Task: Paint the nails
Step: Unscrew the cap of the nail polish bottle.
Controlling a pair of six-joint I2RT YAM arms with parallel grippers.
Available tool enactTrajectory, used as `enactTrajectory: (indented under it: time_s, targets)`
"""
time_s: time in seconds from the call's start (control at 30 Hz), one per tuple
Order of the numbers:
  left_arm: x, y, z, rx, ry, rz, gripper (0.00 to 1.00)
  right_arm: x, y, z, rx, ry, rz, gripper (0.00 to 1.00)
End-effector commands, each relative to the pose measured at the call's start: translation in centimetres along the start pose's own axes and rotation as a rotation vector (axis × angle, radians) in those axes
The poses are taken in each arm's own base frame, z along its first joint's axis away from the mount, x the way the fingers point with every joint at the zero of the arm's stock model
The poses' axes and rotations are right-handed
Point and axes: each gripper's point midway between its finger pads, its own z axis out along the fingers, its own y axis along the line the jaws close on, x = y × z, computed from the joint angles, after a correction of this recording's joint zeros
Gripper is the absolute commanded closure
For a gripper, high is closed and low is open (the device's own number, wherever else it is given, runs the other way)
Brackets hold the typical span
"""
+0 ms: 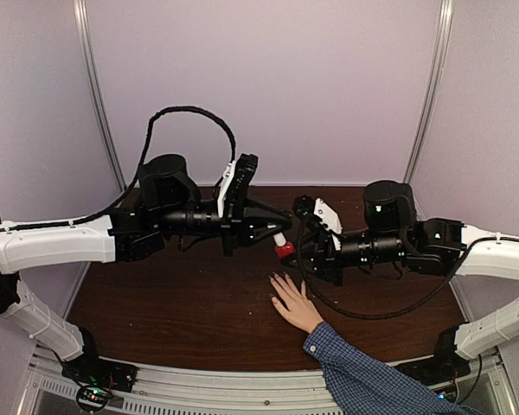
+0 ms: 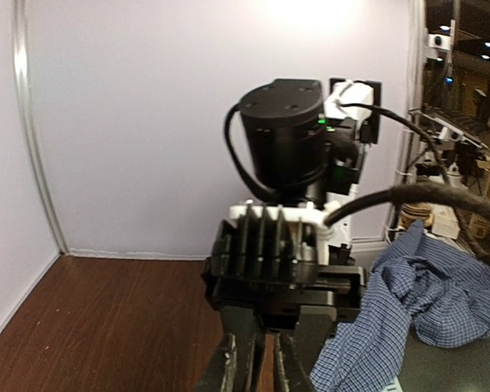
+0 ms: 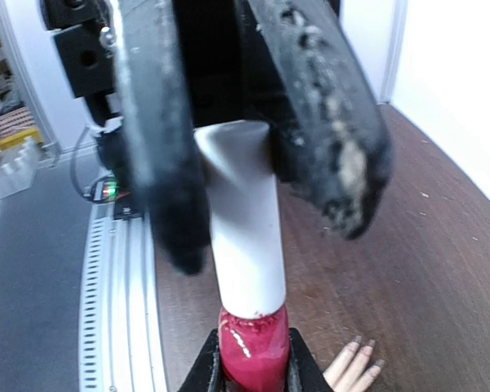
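Left gripper reaches in from the left over the middle of the table, its two fingers closed on the white cap of a small red bottle. Right gripper comes in from the right and is clamped on the red body of that bottle, just under the cap. The right wrist view shows its fingertips pressed against both sides of the glossy glass. The bottle hangs well above the table.

A person's hand lies flat, palm down, on the brown table. It is just nearer than the bottle and apart from it, with the fingers spread and pointing far and a little left. Its blue checked sleeve comes in from the near right. The nails are at the far end of the hand, the end closest to the bottle. They look dull and blurred, and their colour is a dark greyish mauve. Neither gripper touches the hand.
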Motion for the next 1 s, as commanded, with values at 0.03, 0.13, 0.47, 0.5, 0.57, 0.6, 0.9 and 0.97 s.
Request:
enactTrajectory:
  time_s: [0.03, 0.13, 0.47, 0.5, 0.57, 0.6, 0.9, 0.97]
  targets:
    - [1.0, 3.3, 0.5, -0.206, -0.014, -0.064, 1.0, -0.4, -5.1, -1.1, 0.296, -0.027, 0.036, 1.0]
    - [2.0, 5.2, 0.8, -0.295, -0.017, -0.119, 1.0, -0.2, -5.8, -0.9, 0.334, -0.014, 0.03, 1.0]
    - [4.2, 9.7, 0.2, -0.536, -0.043, -0.27, 1.0, 1.5, -9.0, -0.4, 0.548, 0.084, -0.029, 1.0]
    - [4.4, 10.1, 0.0, -0.563, -0.043, -0.287, 1.0, 1.4, -9.2, -0.6, 0.568, 0.088, -0.039, 1.0]
    - [4.7, 10.5, -0.2, -0.589, -0.044, -0.306, 1.0, 1.5, -9.5, -0.6, 0.587, 0.099, -0.054, 1.0]
    - [4.7, 10.6, -0.3, -0.6, -0.046, -0.315, 1.0, 1.5, -9.5, -0.6, 0.586, 0.102, -0.06, 1.0]
    - [3.2, 10.9, -0.7, -0.619, -0.056, -0.339, 0.8, 2.4, -8.7, -0.1, 0.532, 0.127, -0.062, 1.0]
    - [2.6, 10.6, -1.0, -0.607, -0.057, -0.33, 0.64, 2.5, -8.3, 0.0, 0.508, 0.128, -0.06, 1.0]
